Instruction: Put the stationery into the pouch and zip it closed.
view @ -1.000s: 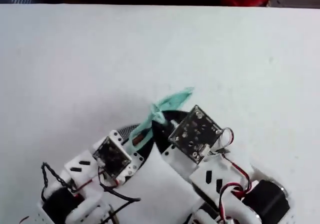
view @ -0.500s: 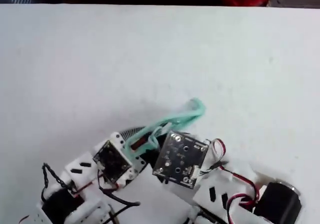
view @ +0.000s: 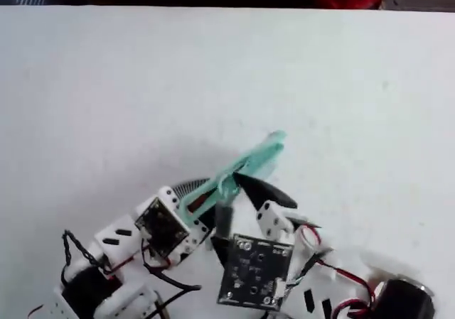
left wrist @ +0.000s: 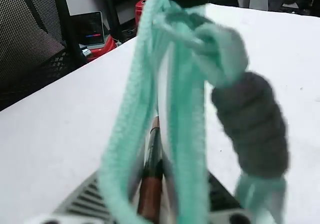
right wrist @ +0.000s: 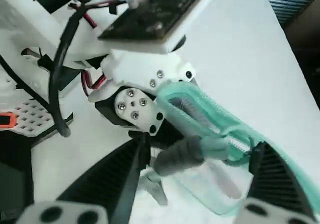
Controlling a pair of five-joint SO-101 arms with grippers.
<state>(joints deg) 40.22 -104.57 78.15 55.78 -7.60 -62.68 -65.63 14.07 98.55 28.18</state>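
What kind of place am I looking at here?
Probably a robotics lab or hobby workshop: two small arms with bare circuit boards and loose wires sit on a plain white table, with a mesh chair behind.

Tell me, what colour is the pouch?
The pouch is mint green, clearest in the left wrist view.

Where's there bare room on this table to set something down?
Bare table spans the far half and both side edges. Crowded at the near middle, where the left claw grips the pouch and the right claw stands open around its strap.
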